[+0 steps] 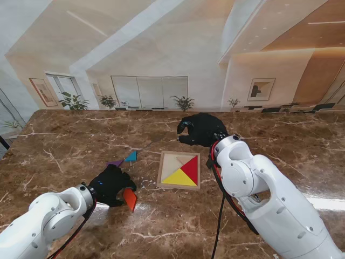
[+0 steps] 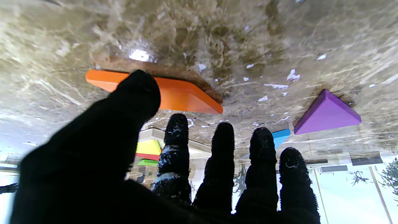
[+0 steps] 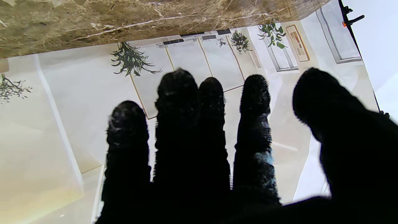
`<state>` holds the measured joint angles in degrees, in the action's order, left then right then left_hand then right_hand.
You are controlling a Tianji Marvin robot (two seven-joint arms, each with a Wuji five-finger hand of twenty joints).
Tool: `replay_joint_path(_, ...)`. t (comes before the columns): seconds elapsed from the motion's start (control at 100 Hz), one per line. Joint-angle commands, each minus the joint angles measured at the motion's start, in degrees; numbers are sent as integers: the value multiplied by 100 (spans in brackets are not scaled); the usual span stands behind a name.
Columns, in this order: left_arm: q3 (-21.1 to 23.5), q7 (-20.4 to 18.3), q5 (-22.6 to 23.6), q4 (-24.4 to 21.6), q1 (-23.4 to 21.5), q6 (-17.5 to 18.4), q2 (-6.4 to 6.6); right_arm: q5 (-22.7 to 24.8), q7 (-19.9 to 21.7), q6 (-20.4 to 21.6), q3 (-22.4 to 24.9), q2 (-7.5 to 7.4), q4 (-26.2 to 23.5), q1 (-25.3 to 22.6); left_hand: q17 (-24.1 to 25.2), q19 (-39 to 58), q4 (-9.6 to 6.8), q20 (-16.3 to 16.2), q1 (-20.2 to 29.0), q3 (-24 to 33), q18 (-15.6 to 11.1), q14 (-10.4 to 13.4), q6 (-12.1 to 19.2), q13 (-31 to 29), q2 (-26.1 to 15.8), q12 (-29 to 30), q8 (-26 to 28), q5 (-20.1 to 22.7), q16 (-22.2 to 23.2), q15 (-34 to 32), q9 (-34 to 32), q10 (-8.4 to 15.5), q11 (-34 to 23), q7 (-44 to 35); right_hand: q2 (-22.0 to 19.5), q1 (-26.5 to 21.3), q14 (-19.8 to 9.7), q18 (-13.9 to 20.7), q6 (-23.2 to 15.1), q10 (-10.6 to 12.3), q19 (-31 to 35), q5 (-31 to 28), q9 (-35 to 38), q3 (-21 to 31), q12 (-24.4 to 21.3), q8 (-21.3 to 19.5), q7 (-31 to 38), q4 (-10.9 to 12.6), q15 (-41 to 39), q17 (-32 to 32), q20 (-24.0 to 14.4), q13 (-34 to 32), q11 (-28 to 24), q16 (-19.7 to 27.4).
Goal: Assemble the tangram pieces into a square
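Nearest me, my left hand [image 1: 110, 184] holds the orange piece [image 1: 130, 199], partly closed around it. My right hand [image 1: 202, 129] hovers open and empty beyond the tray [image 1: 163, 182]. Yellow [image 1: 179, 178] and red [image 1: 191, 168] sit seated; purple [image 1: 115, 162] and blue [image 1: 131, 156] wait left. Mostly unfinished, I judge.

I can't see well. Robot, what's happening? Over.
Left hand part shut, holding orange piece. Right hand open, idle. Tray holds yellow, red. Nothing blocking.
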<state>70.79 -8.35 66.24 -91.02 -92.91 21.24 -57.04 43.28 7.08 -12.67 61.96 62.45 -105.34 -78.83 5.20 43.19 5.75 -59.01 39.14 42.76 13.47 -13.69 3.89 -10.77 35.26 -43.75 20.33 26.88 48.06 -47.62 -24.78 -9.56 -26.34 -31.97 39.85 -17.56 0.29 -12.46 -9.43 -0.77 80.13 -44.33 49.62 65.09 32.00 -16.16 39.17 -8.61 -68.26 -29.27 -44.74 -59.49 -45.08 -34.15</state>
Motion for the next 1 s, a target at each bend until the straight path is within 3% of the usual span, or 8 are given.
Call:
replay_joint_path(0.0, -56, 34, 63, 90, -4, -50, -16, -45, 75, -20, 3, 9, 24, -36, 10, 179, 109, -120, -164, 174, -76, -78, 112, 68, 114, -110, 95, 79, 134, -154, 117, -130, -113, -84, 105, 168, 12, -67, 24, -17, 72, -53, 25, -3, -32, -59, -1, 76, -6, 25, 17, -54, 19, 25)
replay_joint_path(0.26, -233, 279, 123, 301, 121, -146, -19, -88, 81, -34, 1, 11, 28, -37, 1, 547, 68, -24, -67, 186, -34, -97, 134, -64, 24, -217, 70, 261, 151, -304, 2, -177, -213, -80, 111, 158, 7, -75, 36, -24, 72, -62, 35, 7, -34, -59, -2, 77, -7, 23, 18, -64, 22, 24)
replay_joint_path(0.57, -467, 486, -4, 584, 287, -201, -31, -140, 103, -59, 11, 10, 21, -50, 2, 1388, 21, 176, 95, 338, 44, -152, 392, -385, -13, -462, 346, 849, 237, -626, -391, -229, -492, -632, 103, 153, 13, -81, 62, -28, 76, -75, 56, 14, -36, -60, 1, 78, -12, 12, 18, -80, 23, 23)
replay_joint_path(0.63, -507, 481, -37, 625, 318, -204, -31, -154, 106, -56, 13, 10, 22, -50, 17, 1564, 213, 295, 255, 190, 58, -161, 498, -436, 42, -501, 339, 962, 226, -651, -463, -222, -527, -766, 106, 155, 15, -82, 62, -34, 77, -74, 51, 16, -38, -59, 0, 77, -12, 11, 18, -82, 27, 23)
replay_joint_path(0.74, -559, 498, -73, 682, 356, -190, -30, -187, 112, -46, 28, 10, 24, -58, 21, 1692, 351, 387, 447, -46, 77, -167, 639, -485, 141, -521, 371, 1099, 215, -663, -552, -217, -554, -1053, 100, 151, 17, -79, 57, -31, 80, -75, 56, 20, -37, -59, -1, 78, -15, 8, 17, -86, 25, 22)
replay_joint_path(0.99, -617, 371, -168, 673, 360, -206, -29, -234, 147, -38, 63, 4, 10, -91, 36, 1793, 357, 519, 700, -390, 99, -165, 794, -480, 268, -211, 484, 1148, -73, -230, -571, -171, -254, -1762, 89, 148, 12, -78, 71, -35, 88, -73, 58, 18, -37, -60, 2, 81, -23, 5, 15, -94, 23, 21)
